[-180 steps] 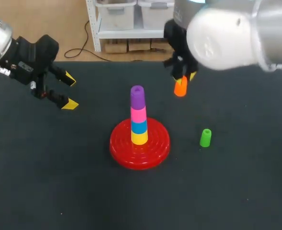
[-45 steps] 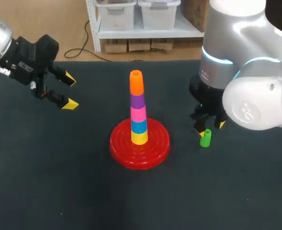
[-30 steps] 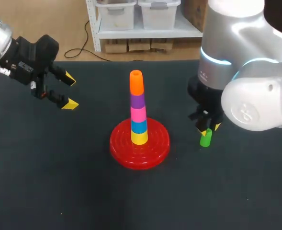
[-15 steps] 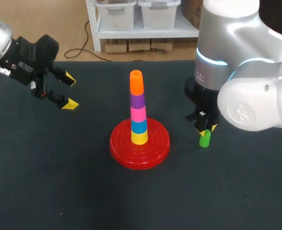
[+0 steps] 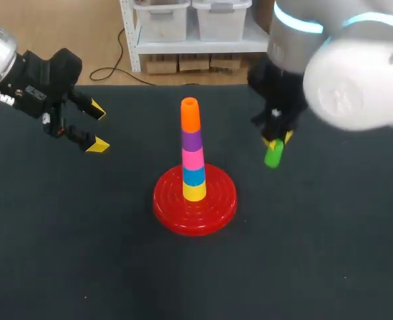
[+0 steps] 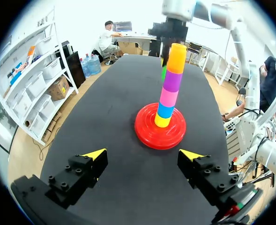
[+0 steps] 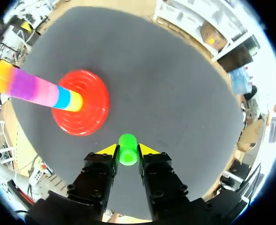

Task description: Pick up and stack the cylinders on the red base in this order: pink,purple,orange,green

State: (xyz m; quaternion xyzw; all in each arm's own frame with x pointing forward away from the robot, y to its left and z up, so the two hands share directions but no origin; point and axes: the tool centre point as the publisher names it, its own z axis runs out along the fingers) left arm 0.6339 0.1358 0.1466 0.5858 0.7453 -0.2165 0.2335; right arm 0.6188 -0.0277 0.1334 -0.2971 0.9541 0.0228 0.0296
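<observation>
The right gripper (image 5: 274, 141) comes in from the right, its yellow-tipped fingers clamped on the green cylinder (image 5: 273, 156) from two sides. The cylinder hangs roughly upright below the fingertips. From the right wrist camera the green cylinder (image 7: 127, 149) sits squarely between the two yellow tips, its round top facing the lens, with the dark desk (image 5: 83, 253) under it.

It is held to the right of the stack, near it but not touching. The red base (image 5: 216, 210) lies in the middle of the desk. On its peg the stack reads, from the bottom, yellow cylinder (image 5: 195, 192), blue cylinder (image 5: 194, 176), pink cylinder (image 5: 193, 159), purple cylinder (image 5: 192, 140) and orange cylinder (image 5: 190, 115) on top.

The left gripper (image 5: 97, 127) hovers over the desk's far left side, well apart from the base. Its fingers stand wide apart with nothing between them. Its own camera looks along the desk toward the stack.
</observation>
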